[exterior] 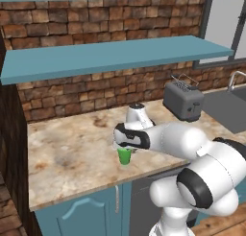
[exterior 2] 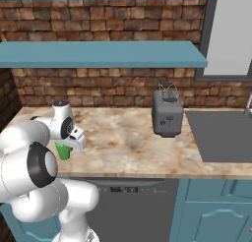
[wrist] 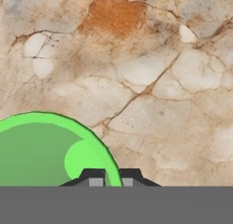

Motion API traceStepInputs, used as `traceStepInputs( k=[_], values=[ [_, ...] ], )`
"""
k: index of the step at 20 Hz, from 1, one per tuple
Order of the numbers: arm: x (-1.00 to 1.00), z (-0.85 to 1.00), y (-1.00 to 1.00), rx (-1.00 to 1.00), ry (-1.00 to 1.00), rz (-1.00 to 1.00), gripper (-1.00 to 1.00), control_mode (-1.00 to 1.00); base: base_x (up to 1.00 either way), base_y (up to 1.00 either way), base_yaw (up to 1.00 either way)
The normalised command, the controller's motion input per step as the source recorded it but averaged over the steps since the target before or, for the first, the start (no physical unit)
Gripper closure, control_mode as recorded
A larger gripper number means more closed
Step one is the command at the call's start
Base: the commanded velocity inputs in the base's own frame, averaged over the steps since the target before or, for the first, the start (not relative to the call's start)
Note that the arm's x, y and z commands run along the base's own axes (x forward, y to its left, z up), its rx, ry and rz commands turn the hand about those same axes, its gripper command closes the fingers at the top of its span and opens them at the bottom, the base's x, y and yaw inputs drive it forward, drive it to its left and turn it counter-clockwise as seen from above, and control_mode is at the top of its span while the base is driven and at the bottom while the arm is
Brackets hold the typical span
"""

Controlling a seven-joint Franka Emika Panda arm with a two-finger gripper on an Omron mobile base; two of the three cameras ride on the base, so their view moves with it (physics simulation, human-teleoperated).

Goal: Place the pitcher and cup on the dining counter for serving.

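pincer (wrist: 110, 178) pinching cup (wrist: 41, 150) rim, no writing

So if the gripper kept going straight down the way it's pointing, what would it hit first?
The gripper is shut on the cup rim, so likely the cup's wall, then the counter beneath.

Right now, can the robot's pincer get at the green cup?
Yes, it looks so. The pincer is already over the cup, its tips shut on the cup's rim on the wall counter, with nothing between them.
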Motion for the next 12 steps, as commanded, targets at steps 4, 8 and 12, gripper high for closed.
traceStepInputs(
  k=[4, 8, 12],
  values=[
    [-0.03, 0.29, 0.00, 0.00, -0.05, 0.00, 1.00, -1.00, 0.00, 0.00, 0.00],
    [-0.27, 0.68, -0.03, 0.00, -0.15, 0.00, 1.00, -1.00, 0.00, 0.00, 0.00],
    [-0.35, 0.72, -0.11, 0.00, -0.15, 0.00, 1.00, -1.00, 0.00, 0.00, 0.00]
  ],
)
